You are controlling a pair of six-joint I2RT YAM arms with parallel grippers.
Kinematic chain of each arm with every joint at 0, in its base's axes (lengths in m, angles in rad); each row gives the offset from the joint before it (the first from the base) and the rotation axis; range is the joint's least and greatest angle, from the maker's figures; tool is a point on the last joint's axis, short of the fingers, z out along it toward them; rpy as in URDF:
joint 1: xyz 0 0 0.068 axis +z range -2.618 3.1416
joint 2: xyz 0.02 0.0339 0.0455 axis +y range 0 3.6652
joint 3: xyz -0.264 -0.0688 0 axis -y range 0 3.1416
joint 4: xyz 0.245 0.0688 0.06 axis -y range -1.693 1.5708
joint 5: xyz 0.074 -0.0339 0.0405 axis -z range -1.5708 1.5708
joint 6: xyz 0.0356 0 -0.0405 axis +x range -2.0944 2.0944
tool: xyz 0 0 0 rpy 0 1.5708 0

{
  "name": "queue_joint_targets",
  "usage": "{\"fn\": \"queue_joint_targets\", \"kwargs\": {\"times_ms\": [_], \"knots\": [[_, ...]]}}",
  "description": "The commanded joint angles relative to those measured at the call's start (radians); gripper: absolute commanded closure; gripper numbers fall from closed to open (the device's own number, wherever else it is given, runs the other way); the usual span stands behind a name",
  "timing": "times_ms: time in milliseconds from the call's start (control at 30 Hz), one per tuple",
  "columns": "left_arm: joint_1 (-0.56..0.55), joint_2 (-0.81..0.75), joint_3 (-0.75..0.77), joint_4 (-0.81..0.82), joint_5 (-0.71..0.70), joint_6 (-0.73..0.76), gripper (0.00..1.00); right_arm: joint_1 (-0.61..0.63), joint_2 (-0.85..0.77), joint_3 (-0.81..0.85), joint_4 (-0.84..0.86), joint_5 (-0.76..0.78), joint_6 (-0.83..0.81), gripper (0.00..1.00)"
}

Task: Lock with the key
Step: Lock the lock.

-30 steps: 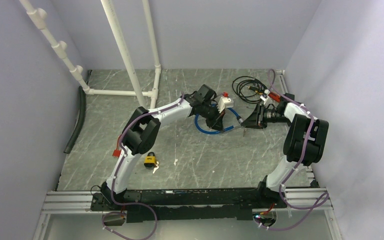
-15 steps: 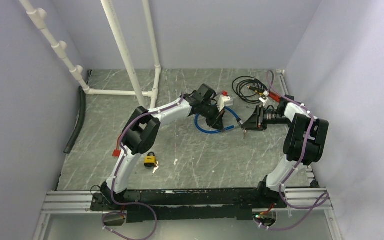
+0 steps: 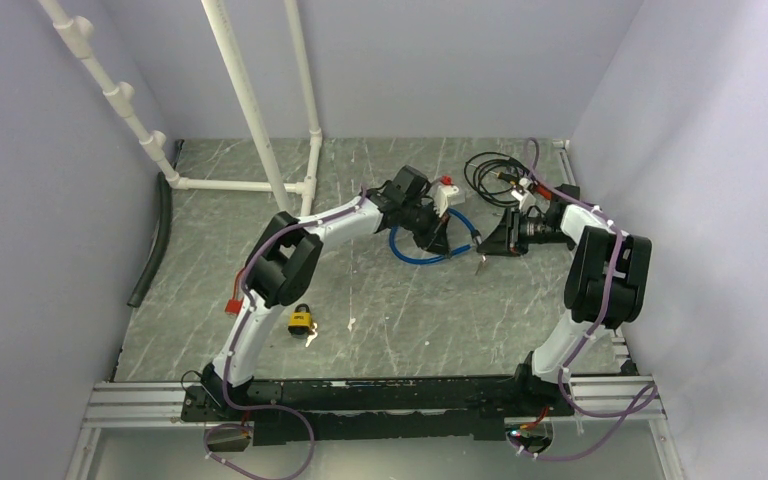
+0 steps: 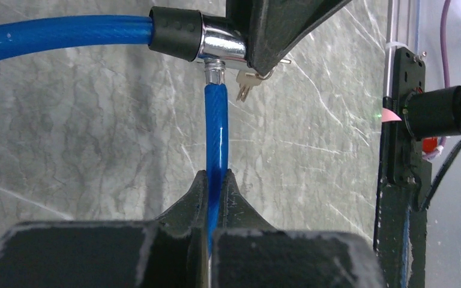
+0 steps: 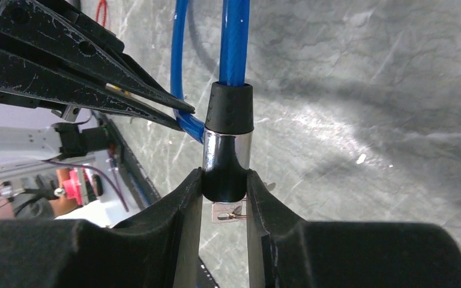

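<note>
Left wrist view: left tool (image 4: 215, 179) pinches blue cable (image 4: 216, 120), right tool (image 5: 225, 178) squeezes lock (image 5: 228, 144); push cable straight in, gently.

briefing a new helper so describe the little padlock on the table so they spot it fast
Start at the left arm where it rises from the near edge of the grey marbled table. Just right of its lower link lies the yellow padlock. It is small and yellow-bodied with a dark shackle, unlike the blue cable lock farther back.
</note>
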Motion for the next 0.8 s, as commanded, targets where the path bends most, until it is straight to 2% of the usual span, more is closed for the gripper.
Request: {"fn": "queue_joint_targets", "kwargs": {"times_ms": [0, 167, 267, 400, 600, 767], "knots": [[-0.021, 0.027, 0.031, 0.269, -0.014, -0.052, 1.00, 0.048, 0.018, -0.004, -0.029, -0.027, -0.009, 1.00], [-0.045, 0.083, 0.050, 0.284, -0.049, -0.019, 1.00, 0.059, 0.036, 0.032, -0.035, 0.044, -0.039, 1.00], [-0.073, 0.061, -0.016, 0.348, -0.101, 0.080, 1.00, 0.061, 0.012, 0.044, -0.046, 0.052, -0.061, 1.00], [-0.099, -0.039, -0.204, 0.611, -0.198, 0.143, 1.00, 0.063, -0.089, 0.039, -0.046, 0.031, -0.085, 1.00], [-0.105, -0.124, -0.286, 0.874, -0.247, 0.272, 1.00, 0.067, -0.234, 0.029, -0.051, 0.047, -0.126, 1.00], [-0.106, -0.114, -0.344, 1.089, -0.282, 0.296, 1.00, 0.153, -0.326, 0.034, -0.005, 0.169, -0.104, 1.00]]}}
